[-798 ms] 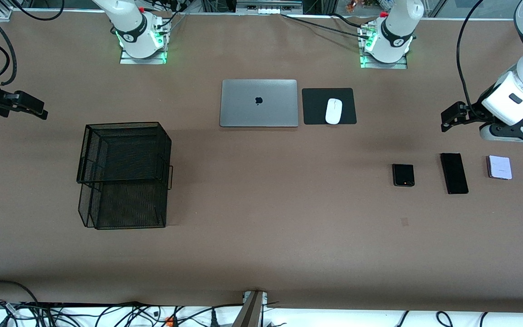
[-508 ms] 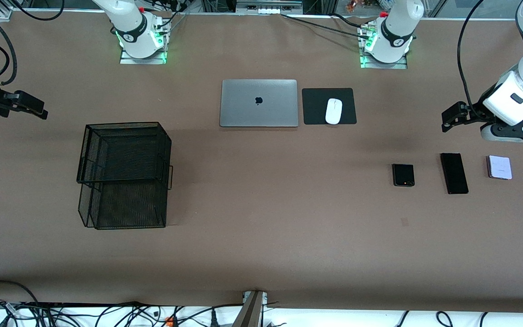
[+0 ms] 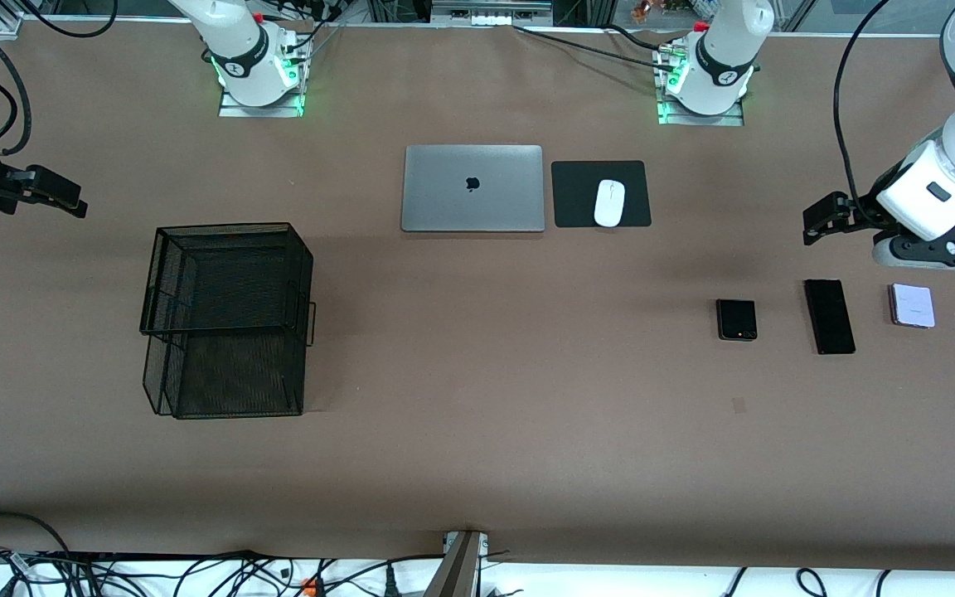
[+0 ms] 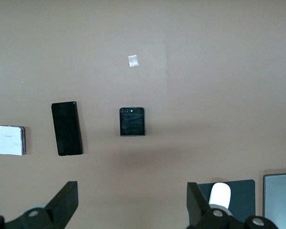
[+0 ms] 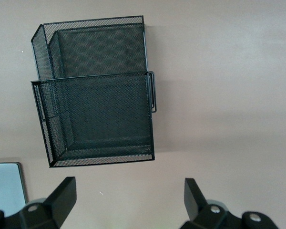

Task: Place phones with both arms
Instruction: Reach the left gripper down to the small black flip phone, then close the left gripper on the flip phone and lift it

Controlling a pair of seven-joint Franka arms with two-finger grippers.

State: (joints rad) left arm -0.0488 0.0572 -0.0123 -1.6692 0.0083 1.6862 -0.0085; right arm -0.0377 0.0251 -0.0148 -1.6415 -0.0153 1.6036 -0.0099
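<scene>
Three phones lie in a row on the brown table near the left arm's end: a small black flip phone (image 3: 736, 319), a long black slab (image 3: 829, 316) and a pale lavender flip phone (image 3: 912, 305). They also show in the left wrist view: the flip phone (image 4: 132, 121), the slab (image 4: 66, 128) and the lavender phone (image 4: 10, 140). My left gripper (image 3: 824, 220) hangs open and empty above the table, by the slab's end that is farther from the front camera; its open jaws show in the left wrist view (image 4: 131, 195). My right gripper (image 3: 59, 197) waits, open and empty (image 5: 128, 191), up at the right arm's end.
A black wire-mesh basket (image 3: 309, 308) stands toward the right arm's end and shows in the right wrist view (image 5: 149, 90). A closed silver laptop (image 3: 472, 188) and a white mouse (image 3: 609, 202) on a black pad (image 3: 577, 195) lie nearer the bases. A small tape mark (image 3: 739, 405) lies nearer the camera than the phones.
My left gripper and wrist have shifted slightly toward the middle of the table. The right arm and the phones have not moved.
</scene>
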